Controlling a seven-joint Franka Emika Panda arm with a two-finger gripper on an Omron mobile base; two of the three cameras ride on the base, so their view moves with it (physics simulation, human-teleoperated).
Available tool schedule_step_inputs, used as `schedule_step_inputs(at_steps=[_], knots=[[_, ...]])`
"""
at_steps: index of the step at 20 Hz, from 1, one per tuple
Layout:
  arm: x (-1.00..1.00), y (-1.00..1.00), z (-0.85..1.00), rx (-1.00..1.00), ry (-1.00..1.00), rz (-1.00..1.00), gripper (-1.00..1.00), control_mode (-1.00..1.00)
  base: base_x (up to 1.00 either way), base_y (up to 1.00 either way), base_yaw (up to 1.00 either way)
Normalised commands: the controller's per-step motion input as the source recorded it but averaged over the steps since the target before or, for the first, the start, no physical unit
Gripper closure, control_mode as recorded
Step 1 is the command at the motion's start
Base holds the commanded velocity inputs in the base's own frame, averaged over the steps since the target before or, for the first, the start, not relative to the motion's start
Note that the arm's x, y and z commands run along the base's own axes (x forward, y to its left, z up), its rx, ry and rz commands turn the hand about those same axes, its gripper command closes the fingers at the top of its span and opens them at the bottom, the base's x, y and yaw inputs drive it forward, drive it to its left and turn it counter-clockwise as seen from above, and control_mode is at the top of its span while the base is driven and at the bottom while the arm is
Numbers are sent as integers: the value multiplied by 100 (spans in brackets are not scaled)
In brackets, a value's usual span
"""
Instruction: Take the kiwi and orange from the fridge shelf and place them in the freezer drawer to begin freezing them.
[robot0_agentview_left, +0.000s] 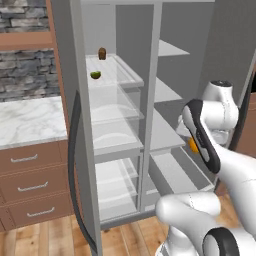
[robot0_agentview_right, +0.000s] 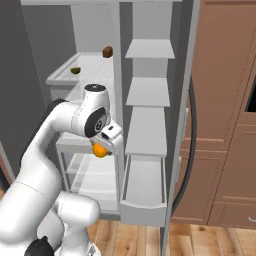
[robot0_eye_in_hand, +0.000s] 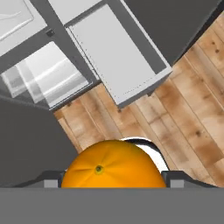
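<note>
Gripper (robot0_agentview_right: 103, 146): we are clenching it on the orange (robot0_agentview_right: 100, 150), carrying it in front of the fridge.
Drawer (robot0_agentview_right: 144, 202): lying pulled out, below the gripper and to its right; in the hand view we are seeing its long axis running diagonally.
Kiwi (robot0_agentview_left: 95, 75): we are leaving it on the upper shelf (robot0_agentview_left: 131, 75).

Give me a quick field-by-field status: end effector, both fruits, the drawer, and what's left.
end effector: shut on the orange, held in the air in front of the open fridge
orange: in the grasp, not yet over the drawer
kiwi: on the upper fridge shelf, untouched
brown item: upright at the back of that shelf
freezer drawer: pulled out at the bottom, nothing seen in it
remaining: place the orange, then fetch the kiwi
</note>
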Motion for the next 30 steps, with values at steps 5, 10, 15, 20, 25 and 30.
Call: schedule_step_inputs(at_steps=[5,10,15,20,25,30], knots=[[52,-24,-51,-1,20,-33,100,-100,0,0,0],[20,-33,-53,0,3,-25,100,-100,0,0,0],[24,-53,-80,0,2,-20,100,-100,0,0,0],[36,-15,-56,-6,0,-11,100,-100,0,0,0],[26,-31,-79,-5,0,-4,100,-100,0,0,0],[27,-19,-52,-1,0,0,100,-100,0,0,0]])
